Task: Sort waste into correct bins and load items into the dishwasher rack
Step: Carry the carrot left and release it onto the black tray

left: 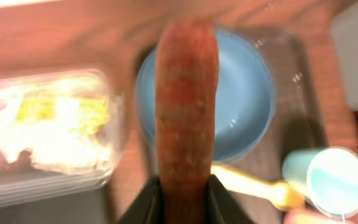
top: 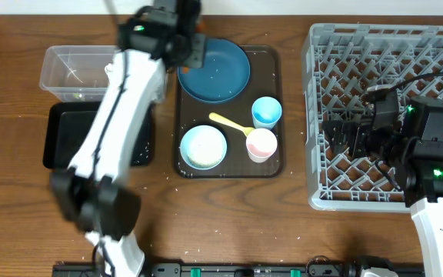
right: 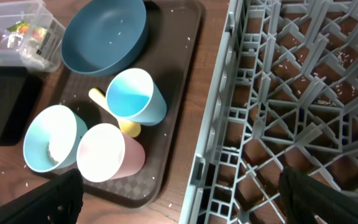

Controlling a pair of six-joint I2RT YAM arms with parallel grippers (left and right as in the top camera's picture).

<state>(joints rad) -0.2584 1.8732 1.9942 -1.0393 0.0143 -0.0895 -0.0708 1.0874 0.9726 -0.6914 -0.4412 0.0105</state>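
Observation:
My left gripper (left: 184,190) is shut on the short orange carrot piece (left: 185,106). In the overhead view it (top: 194,45) hangs over the left edge of the dark-blue bowl (top: 215,71), right of the clear tub (top: 79,73). The tub holds white tissue and the yellow-green wrapper (left: 48,124). The black tray (top: 60,135) lies in front of the tub. The light-blue cup (top: 266,111), pink cup (top: 261,144), white bowl (top: 203,146) and yellow spoon (top: 231,123) sit on the brown serving tray. My right gripper (top: 337,135) is open and empty over the left edge of the grey rack (top: 391,46).
The brown serving tray (top: 277,77) lies between the bins and the rack. Loose rice grains lie in the rack bottom (right: 303,62) and on the wood by the tray's front. The right wrist view shows the pink cup (right: 107,152) and light-blue cup (right: 132,96) close to the rack wall.

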